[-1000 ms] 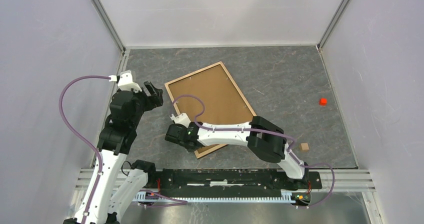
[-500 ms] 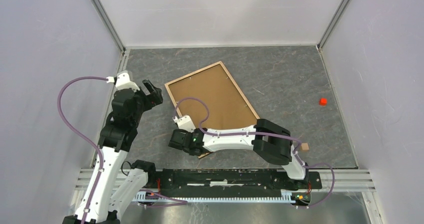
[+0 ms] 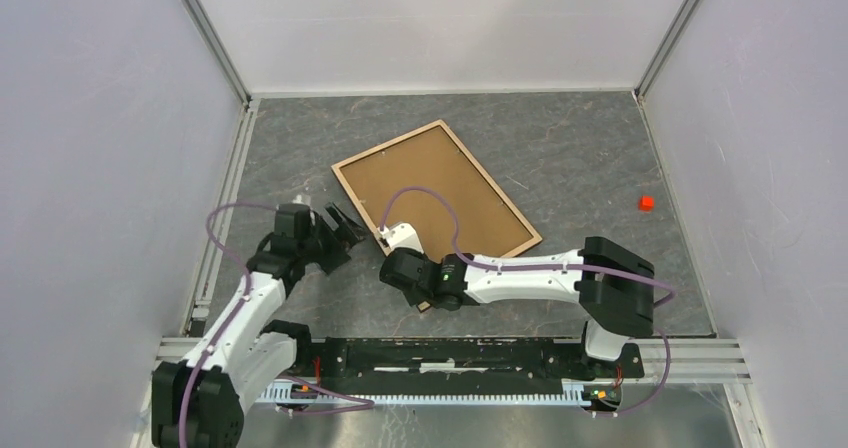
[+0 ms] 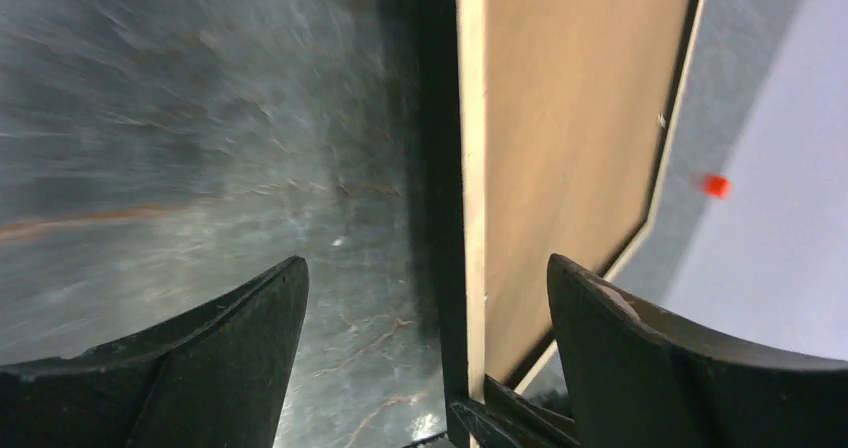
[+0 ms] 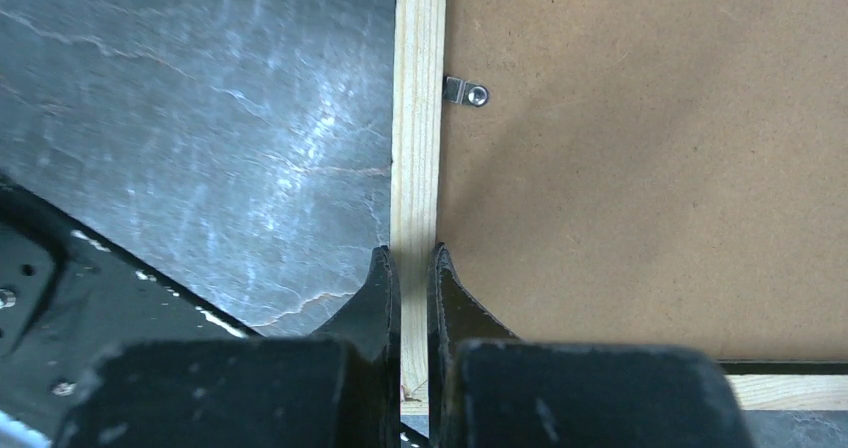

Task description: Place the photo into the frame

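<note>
Top view: frame lies back-up mid-table, brown backing board seated in it. At near-left rim sits right gripper, with left gripper just beside same edge. photo not visible anywhere, maybe under board, can't tell.

Left wrist: jaws wide apart, holding nothing, frame edge dead ahead.

Right wrist: fingers clamped on light wood rim, metal clip further up.

Looks like frame-handling step, my guess. Next move needs left jaws around that edge, square, no skewing.

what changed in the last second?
Right claw closed on the frame's rim by its near corner, and that end swung rightward. Left claw, open, dropped forward to the frame's left edge. Red cube stayed put.
</note>
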Tool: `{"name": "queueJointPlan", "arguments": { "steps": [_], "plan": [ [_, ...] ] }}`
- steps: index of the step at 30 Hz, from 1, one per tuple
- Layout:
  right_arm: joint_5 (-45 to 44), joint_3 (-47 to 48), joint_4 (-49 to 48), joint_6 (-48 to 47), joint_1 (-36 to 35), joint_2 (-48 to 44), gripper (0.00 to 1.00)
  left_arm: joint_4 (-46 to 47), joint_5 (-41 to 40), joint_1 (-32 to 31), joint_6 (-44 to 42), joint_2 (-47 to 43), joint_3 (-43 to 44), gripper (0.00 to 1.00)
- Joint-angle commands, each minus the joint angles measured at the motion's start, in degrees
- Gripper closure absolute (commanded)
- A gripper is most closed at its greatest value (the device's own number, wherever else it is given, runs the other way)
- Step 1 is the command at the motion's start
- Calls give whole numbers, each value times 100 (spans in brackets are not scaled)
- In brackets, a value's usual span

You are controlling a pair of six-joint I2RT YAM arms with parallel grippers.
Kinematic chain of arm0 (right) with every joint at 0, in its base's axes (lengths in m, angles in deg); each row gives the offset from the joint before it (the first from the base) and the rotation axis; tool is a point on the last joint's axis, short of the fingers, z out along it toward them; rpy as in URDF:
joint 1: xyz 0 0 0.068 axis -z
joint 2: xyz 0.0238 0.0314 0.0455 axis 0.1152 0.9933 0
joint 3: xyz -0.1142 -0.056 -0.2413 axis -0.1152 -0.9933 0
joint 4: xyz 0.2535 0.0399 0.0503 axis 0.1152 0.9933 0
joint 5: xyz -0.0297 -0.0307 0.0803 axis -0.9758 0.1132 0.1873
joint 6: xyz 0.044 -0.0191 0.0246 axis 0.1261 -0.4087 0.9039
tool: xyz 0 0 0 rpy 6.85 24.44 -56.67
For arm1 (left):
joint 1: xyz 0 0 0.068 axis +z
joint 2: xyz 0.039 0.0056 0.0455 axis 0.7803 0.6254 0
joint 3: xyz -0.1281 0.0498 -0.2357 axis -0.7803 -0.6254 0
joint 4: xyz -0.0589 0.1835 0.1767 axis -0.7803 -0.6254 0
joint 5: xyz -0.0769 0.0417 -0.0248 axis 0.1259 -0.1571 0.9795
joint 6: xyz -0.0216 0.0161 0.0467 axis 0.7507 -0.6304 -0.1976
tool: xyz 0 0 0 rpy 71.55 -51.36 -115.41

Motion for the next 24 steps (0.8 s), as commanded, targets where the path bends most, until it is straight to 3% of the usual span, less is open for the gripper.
{"name": "queueJointPlan", "arguments": {
  "steps": [1,10,15,22,24],
  "plan": [
    [-47,-18,-696,-150,65,-536,100,3456,2025,16,1757,337,-1233,8],
    [242,-169,-1003,-154,102,-730,100,5015,1808,-121,2212,1143,-1671,12],
    [213,-202,-972,-168,102,-801,100,5327,1874,-267,2310,1657,-1456,29],
    [97,-355,-1046,-301,102,-1050,100,4739,1608,-296,2063,1368,-1251,55],
    [106,-369,-1074,-331,107,-1077,100,4702,1538,-294,2080,1325,-1248,57]
  ]
}}
